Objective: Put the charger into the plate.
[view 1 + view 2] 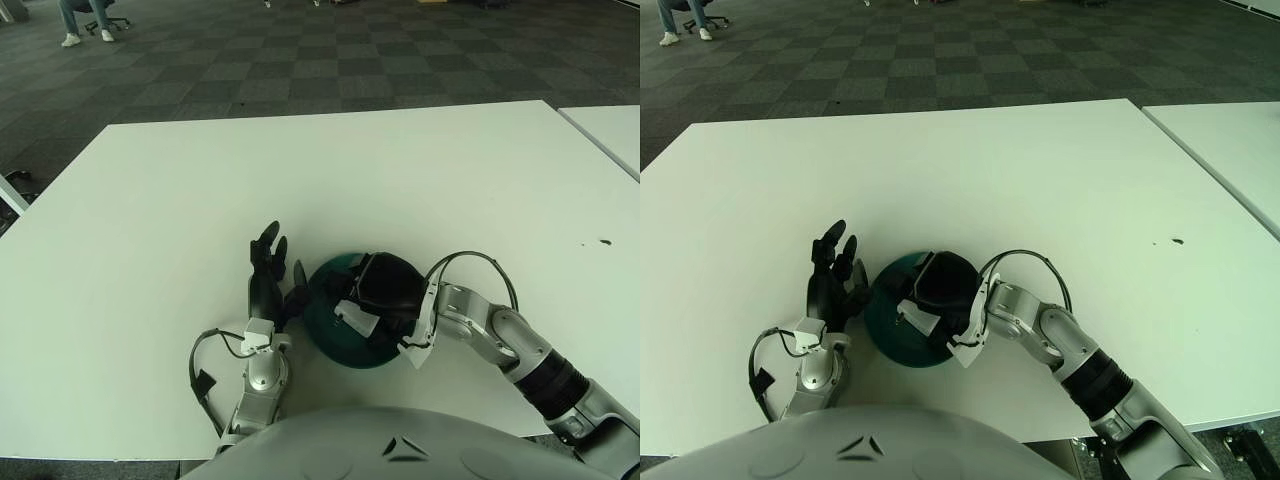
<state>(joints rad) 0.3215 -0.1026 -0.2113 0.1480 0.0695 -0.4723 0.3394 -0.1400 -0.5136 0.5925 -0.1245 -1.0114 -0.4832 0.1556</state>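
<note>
A dark green plate (335,335) sits on the white table (300,190) near its front edge. My right hand (378,295) is over the plate, its fingers curled around a small white charger (355,319) that shows just above the plate's inside. Part of the plate is hidden under this hand. My left hand (270,275) shows right beside the plate's left rim with its fingers spread and holding nothing.
A second white table (610,130) stands at the right with a narrow gap between. A small dark mark (603,241) is on the table at the far right. Dark carpet lies beyond the far edge.
</note>
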